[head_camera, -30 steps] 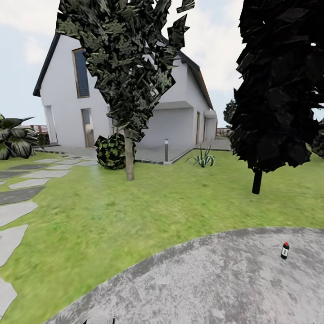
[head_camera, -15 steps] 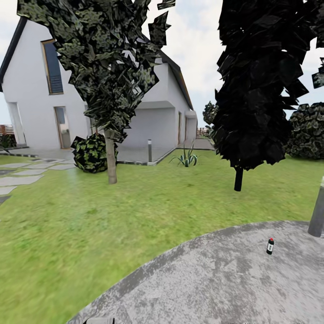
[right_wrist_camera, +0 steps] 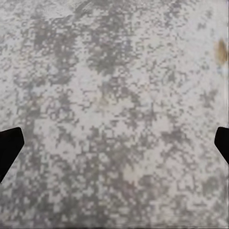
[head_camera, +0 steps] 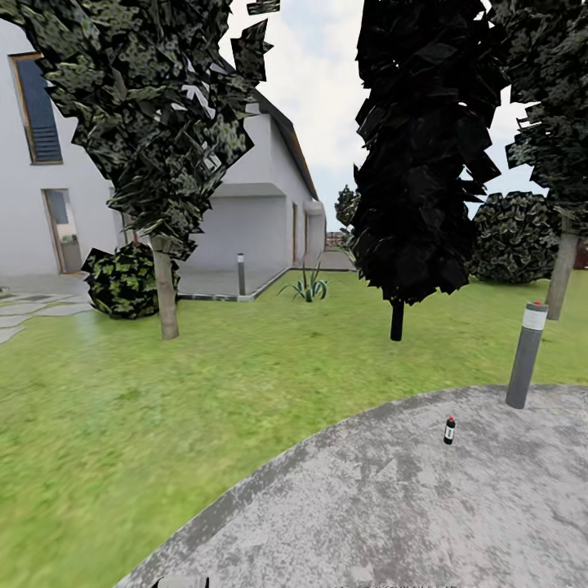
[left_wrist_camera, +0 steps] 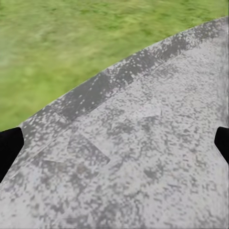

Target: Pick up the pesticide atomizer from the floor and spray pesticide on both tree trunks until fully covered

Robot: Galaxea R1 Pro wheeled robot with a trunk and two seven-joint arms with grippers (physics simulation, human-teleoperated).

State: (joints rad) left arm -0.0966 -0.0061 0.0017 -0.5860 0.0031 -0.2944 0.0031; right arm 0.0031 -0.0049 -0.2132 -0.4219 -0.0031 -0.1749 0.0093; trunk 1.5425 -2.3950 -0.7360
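Note:
The pesticide atomizer, a small black bottle with a red cap, stands upright on the grey paved circle in the garden, ahead and to my right. The trees named in the task are in view. My left gripper hangs open over the paving near its edge with the lawn, nothing between its dark fingertips. My right gripper is also open above bare paving, its fingertips wide apart. Both grippers are far from the atomizer.
A grey bollard stands at the paving's far right edge. On the lawn rise a mottled-green conifer, a black conifer and another pale thin trunk. A white house, shrubs and a small lamp post lie beyond.
The camera has swung to the right: house, conifers and atomizer have slid left in the picture, and the bollard and a right-hand trunk have come into view. The atomizer itself has not moved.

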